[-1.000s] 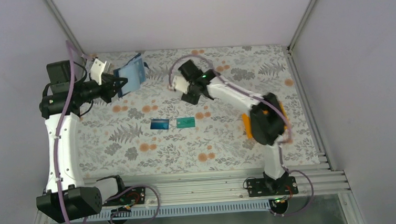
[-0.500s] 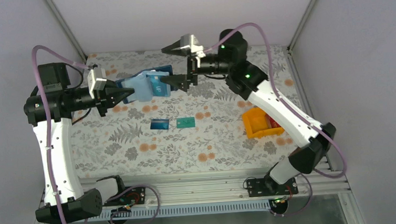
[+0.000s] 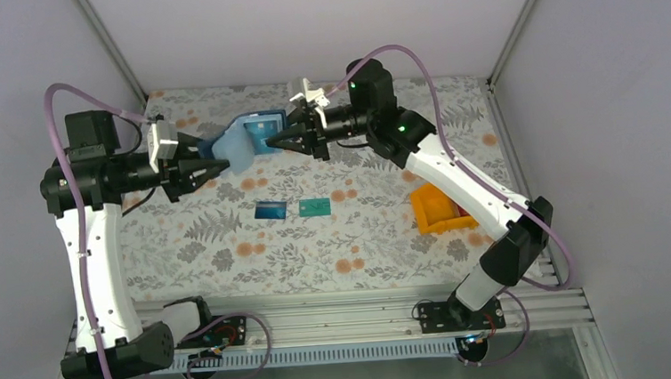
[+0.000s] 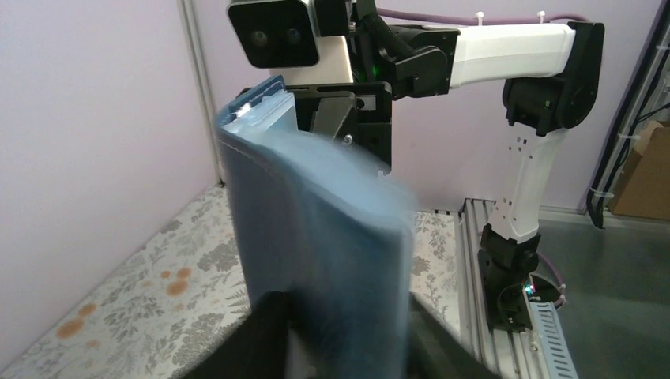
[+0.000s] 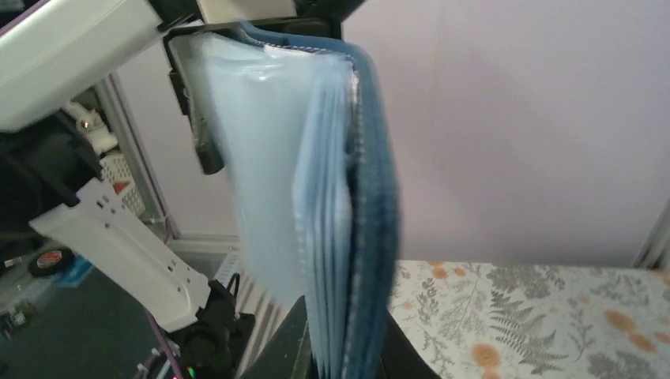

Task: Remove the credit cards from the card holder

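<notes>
- Top view: one card holder hangs open in the air over the far left part of the table, pale blue inside upward, caught between two grippers
- The left gripper is partly open around the holder's near left corner
- The right gripper comes from the opposite side, its jaws narrow and meeting the holder's right edge
- One dark blue card shows in the holder, just beside the right fingertips
- Two cards lie flat on the table, well apart from the holder: one blue card and one teal card, side by side with a gap between them
- One orange bin sits at the right, partly under the right arm
- Left wrist view: the holder, blurred, stands up from between two dark fingers, which stand apart around its lower end
- Right wrist view: the holder is seen edge-on, pale pockets on the left, navy cover on the right, its lower end pinched between this gripper's two fingers; which layer they grip I cannot tell
</notes>
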Motion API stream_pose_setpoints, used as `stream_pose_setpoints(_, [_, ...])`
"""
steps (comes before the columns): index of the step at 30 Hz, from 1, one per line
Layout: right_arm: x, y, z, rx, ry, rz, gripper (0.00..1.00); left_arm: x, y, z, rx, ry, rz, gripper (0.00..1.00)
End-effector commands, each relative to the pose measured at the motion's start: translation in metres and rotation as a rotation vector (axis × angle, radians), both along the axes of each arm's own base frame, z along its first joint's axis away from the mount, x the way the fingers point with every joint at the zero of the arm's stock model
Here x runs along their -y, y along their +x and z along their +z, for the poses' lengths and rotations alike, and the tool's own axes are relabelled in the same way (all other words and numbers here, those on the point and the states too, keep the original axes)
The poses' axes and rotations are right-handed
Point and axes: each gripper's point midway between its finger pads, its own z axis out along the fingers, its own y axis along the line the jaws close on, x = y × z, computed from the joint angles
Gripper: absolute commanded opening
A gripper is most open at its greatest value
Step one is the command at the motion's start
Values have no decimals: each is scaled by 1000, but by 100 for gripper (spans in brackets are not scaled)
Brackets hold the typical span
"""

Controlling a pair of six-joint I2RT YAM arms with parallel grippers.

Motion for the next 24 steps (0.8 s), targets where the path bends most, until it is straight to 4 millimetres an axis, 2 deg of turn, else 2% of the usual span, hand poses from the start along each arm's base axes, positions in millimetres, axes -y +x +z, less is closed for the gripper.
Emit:
stream_pose_setpoints(1, [-10, -16, 11, -30, 4, 66, 5, 0, -4, 2, 34, -44, -30, 54])
stream_pose_setpoints(4, [-23, -4, 14, -73, -21, -33, 4, -3, 9, -11, -37, -39, 5, 76])
stream_pose_setpoints(5, [-26, 0, 16, -75, -31, -89, 4, -5, 18, -15, -49, -21, 41, 79])
stream_pose_setpoints(6, [-35, 10, 7, -90, -56, -138, 4, -8, 27, -18, -104, -13, 92, 80])
stream_pose_setpoints(8, [-45, 12, 8, -93, -68, -199, 4, -21, 55, -32, -172, 29, 247, 81])
stream_pose_setpoints(10, [-49, 16, 7, -82, -85, -275, 4, -30, 71, -40, -198, 51, 334, 81])
stream_pose_setpoints(15, [-39, 52, -2, -69, -143, -534, 4, -26, 65, -39, -200, 37, 293, 93])
stream_pose_setpoints(17, [-37, 55, -2, -61, -149, -570, 4, -28, 69, -41, -198, 50, 316, 99])
stream_pose_setpoints(19, [-39, 54, -2, -50, -155, -588, 4, -30, 72, -44, -204, 55, 332, 100])
stream_pose_setpoints(24, [-56, 29, 2, -10, -155, -464, 4, -38, 83, -49, -215, 76, 404, 100])
